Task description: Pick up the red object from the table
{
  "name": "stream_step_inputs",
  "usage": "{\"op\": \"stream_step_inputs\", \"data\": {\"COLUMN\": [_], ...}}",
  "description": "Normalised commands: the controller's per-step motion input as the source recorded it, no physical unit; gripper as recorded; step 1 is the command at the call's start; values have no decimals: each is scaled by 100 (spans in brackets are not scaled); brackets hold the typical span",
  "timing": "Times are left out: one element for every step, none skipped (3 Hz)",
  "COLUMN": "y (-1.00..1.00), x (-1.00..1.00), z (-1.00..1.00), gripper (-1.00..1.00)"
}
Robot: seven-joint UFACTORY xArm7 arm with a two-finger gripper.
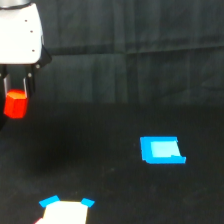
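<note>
Gripper (17, 92) clamped on faceted, stubby red object (15, 105), lifted above matte black tabletop (110, 110); flat blue piece (161, 150) well apart.

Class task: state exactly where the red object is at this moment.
In the exterior view, the red object is at the far left, held between the fingers of the claw above the table, well left of and higher in the picture than the blue piece.
</note>
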Motion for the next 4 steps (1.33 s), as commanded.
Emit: {"op": "stream_step_inputs", "data": {"y": [-3, -40, -41, 6], "x": [-56, -49, -46, -12], "z": [42, 0, 13, 6], "gripper": [-100, -100, -100, -99]}}
